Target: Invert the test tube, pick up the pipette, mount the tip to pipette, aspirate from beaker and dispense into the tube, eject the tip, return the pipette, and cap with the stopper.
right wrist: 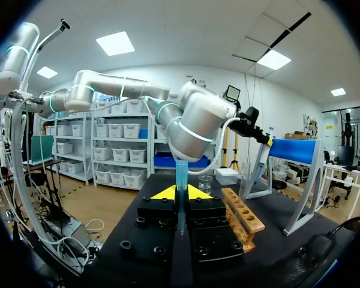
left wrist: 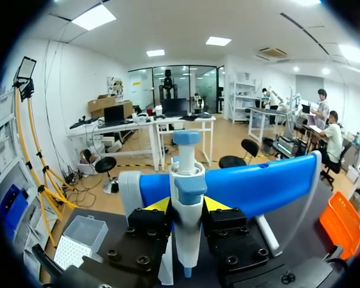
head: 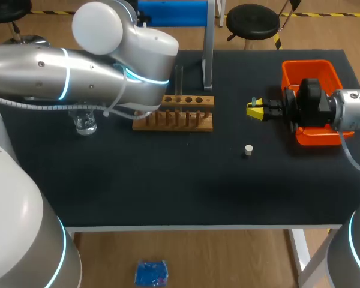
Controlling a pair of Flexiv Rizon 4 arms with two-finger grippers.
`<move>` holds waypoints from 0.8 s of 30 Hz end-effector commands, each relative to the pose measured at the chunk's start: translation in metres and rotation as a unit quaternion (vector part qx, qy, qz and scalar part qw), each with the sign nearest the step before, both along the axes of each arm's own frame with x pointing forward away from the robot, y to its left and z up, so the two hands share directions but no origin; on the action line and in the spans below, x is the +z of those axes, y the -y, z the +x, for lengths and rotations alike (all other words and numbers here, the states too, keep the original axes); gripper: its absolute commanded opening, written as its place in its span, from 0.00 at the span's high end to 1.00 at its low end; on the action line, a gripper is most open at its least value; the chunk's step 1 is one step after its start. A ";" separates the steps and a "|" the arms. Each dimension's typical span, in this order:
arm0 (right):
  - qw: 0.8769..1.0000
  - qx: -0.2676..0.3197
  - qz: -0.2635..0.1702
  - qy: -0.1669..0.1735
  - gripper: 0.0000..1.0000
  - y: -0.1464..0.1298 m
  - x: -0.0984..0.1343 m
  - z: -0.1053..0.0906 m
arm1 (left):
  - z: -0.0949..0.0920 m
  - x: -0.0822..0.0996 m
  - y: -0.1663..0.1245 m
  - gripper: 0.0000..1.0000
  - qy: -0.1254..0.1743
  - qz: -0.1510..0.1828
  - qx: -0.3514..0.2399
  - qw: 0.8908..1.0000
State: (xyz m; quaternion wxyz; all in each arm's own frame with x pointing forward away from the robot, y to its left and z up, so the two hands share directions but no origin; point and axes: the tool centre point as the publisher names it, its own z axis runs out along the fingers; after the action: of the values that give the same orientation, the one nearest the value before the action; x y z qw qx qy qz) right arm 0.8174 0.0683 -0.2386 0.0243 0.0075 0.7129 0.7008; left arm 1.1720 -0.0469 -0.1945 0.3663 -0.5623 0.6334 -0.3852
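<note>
In the left wrist view my left gripper (left wrist: 186, 207) is shut on the pipette (left wrist: 187, 180), a white body with a blue top, upright just in front of the blue stand bar (left wrist: 258, 186). In the head view that arm (head: 108, 66) hides its own gripper. My right gripper (head: 256, 110) hovers right of the wooden rack (head: 180, 114), shut on a thin blue pipette tip (right wrist: 180, 177). The glass beaker (head: 84, 123) stands left of the rack. A white stopper (head: 248, 150) lies on the black mat. A clear test tube (head: 179, 81) seems to stand upright in the rack.
An orange bin (head: 309, 75) sits under my right wrist at the back right. A white tip box (left wrist: 78, 240) stands beside the left gripper. The metal post of the stand (head: 207, 60) rises behind the rack.
</note>
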 end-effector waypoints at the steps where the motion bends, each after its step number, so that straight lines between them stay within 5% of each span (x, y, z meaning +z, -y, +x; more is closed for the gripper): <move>1: 1.000 -0.001 0.000 0.001 1.00 0.000 0.000 -0.001 | 0.002 0.013 -0.001 1.00 0.000 0.003 -0.001 1.000; 15: 1.000 -0.001 0.000 0.001 1.00 0.000 0.000 -0.001 | 0.005 0.045 0.000 1.00 0.021 0.022 -0.014 0.999; 24: 1.000 -0.001 0.000 0.001 1.00 0.000 0.000 -0.001 | -0.007 0.059 0.003 1.00 0.001 0.034 -0.104 0.994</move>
State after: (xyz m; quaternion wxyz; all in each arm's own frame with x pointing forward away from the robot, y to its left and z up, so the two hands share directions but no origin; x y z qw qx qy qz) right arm 0.8174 0.0683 -0.2386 0.0243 0.0075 0.7129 0.7008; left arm 1.1747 -0.0631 -0.1494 0.3785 -0.4934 0.6771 -0.3933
